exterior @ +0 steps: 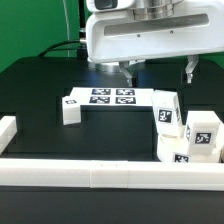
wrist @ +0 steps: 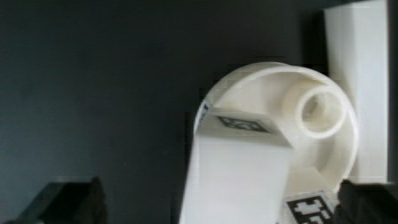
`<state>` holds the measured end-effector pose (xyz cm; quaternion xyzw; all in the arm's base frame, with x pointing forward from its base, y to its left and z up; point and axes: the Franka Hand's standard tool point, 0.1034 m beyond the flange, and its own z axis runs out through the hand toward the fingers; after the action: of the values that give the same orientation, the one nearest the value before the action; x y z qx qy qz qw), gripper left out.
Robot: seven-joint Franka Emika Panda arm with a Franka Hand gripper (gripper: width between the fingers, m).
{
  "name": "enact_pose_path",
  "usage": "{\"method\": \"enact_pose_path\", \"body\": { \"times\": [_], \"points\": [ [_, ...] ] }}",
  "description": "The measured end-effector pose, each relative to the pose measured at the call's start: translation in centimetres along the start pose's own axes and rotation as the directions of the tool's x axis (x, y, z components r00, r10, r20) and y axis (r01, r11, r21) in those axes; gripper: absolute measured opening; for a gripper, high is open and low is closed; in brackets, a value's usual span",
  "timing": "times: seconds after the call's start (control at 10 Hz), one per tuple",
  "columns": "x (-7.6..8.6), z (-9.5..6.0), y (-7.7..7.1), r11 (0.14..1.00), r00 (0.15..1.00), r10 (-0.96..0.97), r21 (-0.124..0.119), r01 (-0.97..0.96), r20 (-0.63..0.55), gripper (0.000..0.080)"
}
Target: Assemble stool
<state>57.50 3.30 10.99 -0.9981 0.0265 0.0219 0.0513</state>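
Jaws are hanging wide apart and holding nothing above the bench [exterior: 40, 90], while the round seat [wrist: 258, 150] is lying flat, at about 5 o'clock from them in the exterior view.

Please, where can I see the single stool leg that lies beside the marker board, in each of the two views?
Exterior view: the leg lies on the table beside the marker board, toward the exterior view's left.
Wrist view: it cannot be identified; the round seat and the tagged legs on it are in the picture, not this leg.
Shared landmark: the black table.
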Motion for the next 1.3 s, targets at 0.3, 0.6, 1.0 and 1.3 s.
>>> {"method": "enact_pose_path", "body": {
  "times": [0.3, 0.6, 1.0, 1.3],
  "points": [
    [0.0, 0.0, 0.2, 0.981, 0.981, -0.195, 0.000, 0.195, 0.000, 0.0649],
    [0.2, 0.0, 0.0, 0.903, 0.903, -0.429, -0.022, 0.429, -0.002, 0.0649],
    [1.1, 0.3, -0.1, 0.678, 0.679, -0.734, -0.072, 0.731, -0.017, 0.0649],
    [1.2, 0.3, 0.5, 0.515, 0.518, -0.855, -0.085, 0.853, 0.016, 0.0649]
  ]
}}
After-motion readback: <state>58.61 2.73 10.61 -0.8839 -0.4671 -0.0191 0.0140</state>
